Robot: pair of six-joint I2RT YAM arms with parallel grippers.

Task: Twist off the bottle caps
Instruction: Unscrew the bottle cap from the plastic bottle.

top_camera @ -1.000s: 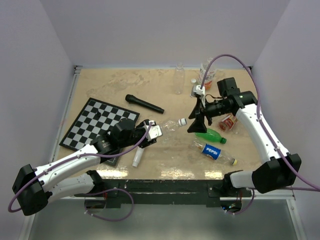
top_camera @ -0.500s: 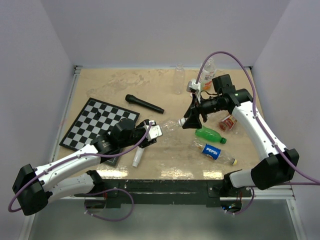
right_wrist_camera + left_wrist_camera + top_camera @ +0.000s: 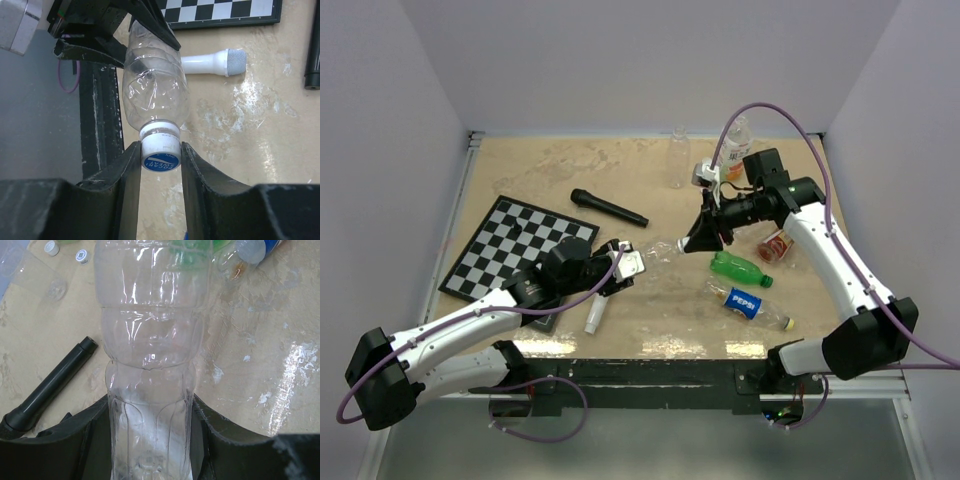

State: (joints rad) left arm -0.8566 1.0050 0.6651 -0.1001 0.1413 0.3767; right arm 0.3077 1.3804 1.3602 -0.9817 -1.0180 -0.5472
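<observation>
The clear ribbed plastic bottle [image 3: 150, 340] is held above the table [image 3: 570, 170] by its base in the partly closed left tool [image 3: 150, 430], while its small round white cap with a blue top [image 3: 160, 151] is pinched between the right tool [image 3: 698, 240] fingers.

Left arm [image 3: 470, 325] stretches toward 2 o'clock, left fingers [image 3: 75, 440] clamped; right arm [image 3: 830, 250] hooks toward 9 o'clock, right fingers [image 3: 200, 180] pinched.

The blue-labelled bottle [image 3: 745, 302] reads "Pepsi"; print on the bottle cap [image 3: 160, 159] is illegible.
</observation>
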